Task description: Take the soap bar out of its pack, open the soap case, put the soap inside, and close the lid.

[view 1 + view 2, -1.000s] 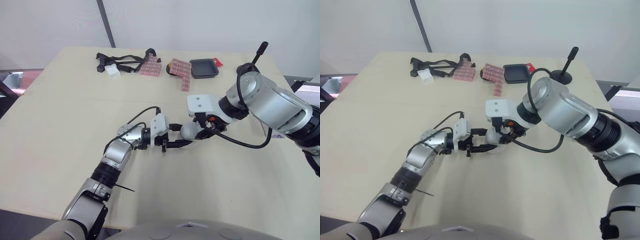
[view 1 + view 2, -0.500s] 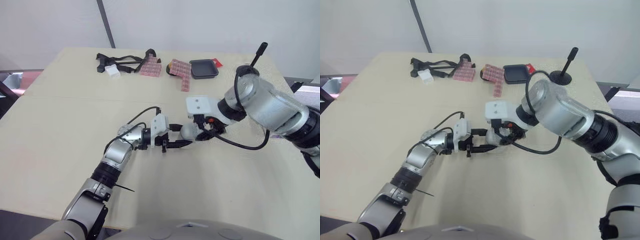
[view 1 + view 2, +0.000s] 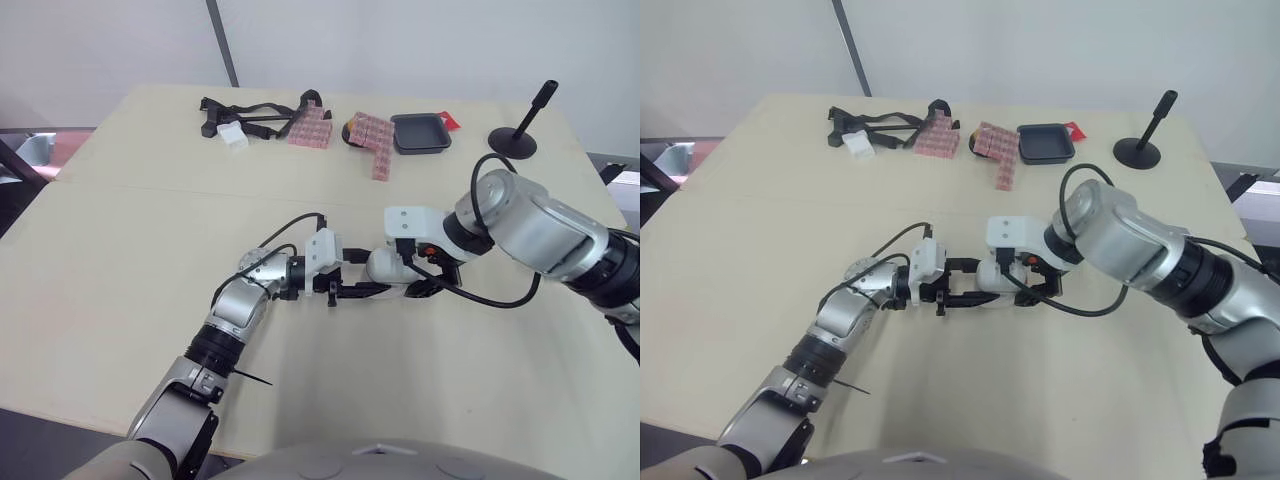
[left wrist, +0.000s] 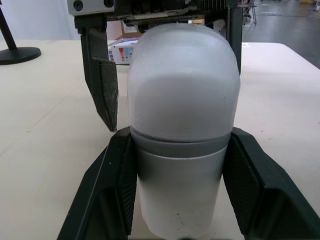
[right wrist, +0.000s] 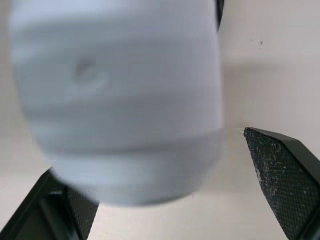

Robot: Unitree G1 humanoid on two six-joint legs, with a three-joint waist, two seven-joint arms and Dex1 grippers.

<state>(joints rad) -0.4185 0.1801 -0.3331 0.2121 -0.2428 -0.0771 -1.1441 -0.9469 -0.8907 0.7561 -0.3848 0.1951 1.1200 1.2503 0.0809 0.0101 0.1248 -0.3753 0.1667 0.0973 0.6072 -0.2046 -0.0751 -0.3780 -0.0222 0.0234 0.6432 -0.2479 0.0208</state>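
Right gripper (image 5: 150, 155) has come down, fingers spread astride the case (image 4: 182, 100) lid end, while left gripper (image 3: 358, 274) pinches its base steady, likely for opening.

White rounded soap case (image 4: 182, 125), seemingly closed, held upright

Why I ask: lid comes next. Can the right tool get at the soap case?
Likely yes: the right tool is open astride the soap case, free at that end; the left tool clamps the other end.
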